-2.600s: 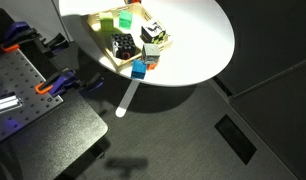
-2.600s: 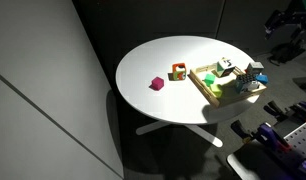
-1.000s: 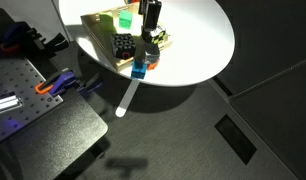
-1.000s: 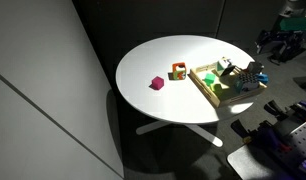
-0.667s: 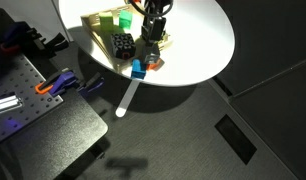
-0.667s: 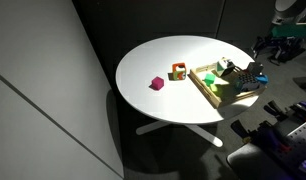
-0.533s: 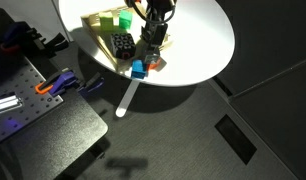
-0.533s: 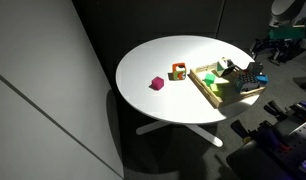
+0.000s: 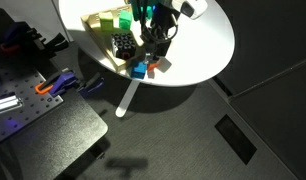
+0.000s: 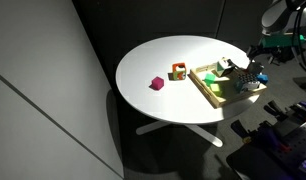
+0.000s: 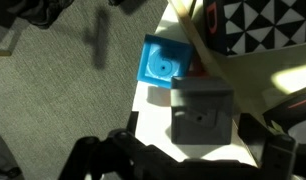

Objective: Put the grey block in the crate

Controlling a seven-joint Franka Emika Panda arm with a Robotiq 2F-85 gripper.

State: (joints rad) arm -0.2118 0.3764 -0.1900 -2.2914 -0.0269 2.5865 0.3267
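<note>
The grey block [image 11: 201,112] sits on top of an orange block just outside the crate [image 11: 199,42], next to the blue cube [image 11: 161,62]. In an exterior view the block [image 9: 155,64] is near the table's front edge, partly covered by my gripper [image 9: 156,50]. In the wrist view my gripper [image 11: 193,138] is open, with one dark finger on each side of the grey block and a gap on both sides. The pale wood crate [image 9: 101,30] holds the black-and-white spotted cube [image 9: 122,45] and a green block [image 9: 123,19]. The crate also shows in an exterior view [image 10: 205,88].
The round table's edge [image 9: 183,82] is right beside the block, with dark floor below. A pink object [image 10: 155,84] and a small red-orange object [image 10: 179,71] stand on the table away from the crate. A bench with clamps [image 9: 33,90] stands beside the table.
My gripper has come down from above the crate's corner to the table's edge. Its open fingers now straddle the grey block. The blocks have not moved.
</note>
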